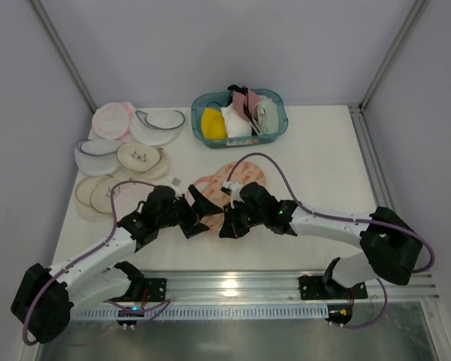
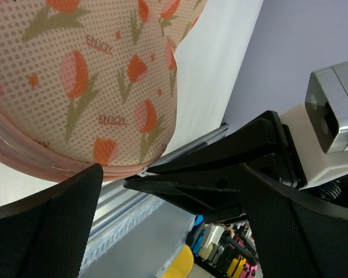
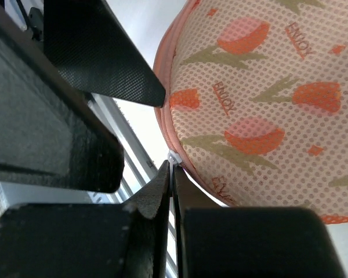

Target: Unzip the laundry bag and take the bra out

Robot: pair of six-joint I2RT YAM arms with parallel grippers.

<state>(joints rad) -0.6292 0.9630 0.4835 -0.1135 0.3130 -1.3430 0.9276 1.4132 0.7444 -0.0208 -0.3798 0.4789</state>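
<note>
The laundry bag, cream mesh with orange tulip print and pink zipper trim, is at the table's middle, its near edge held up off the table; it also shows in the left wrist view and the right wrist view. My right gripper is shut on the small white zipper pull at the bag's near edge. My left gripper is open, its fingers spread wide on either side of the right gripper's tips, beside the bag's edge and holding nothing. In the top view both grippers, left and right, meet at the bag's near side. The bra is hidden.
A teal basket with yellow, white and pink items stands at the back. Round white and pink mesh pouches and beige pads lie at the back left. The metal rail runs along the table's near edge.
</note>
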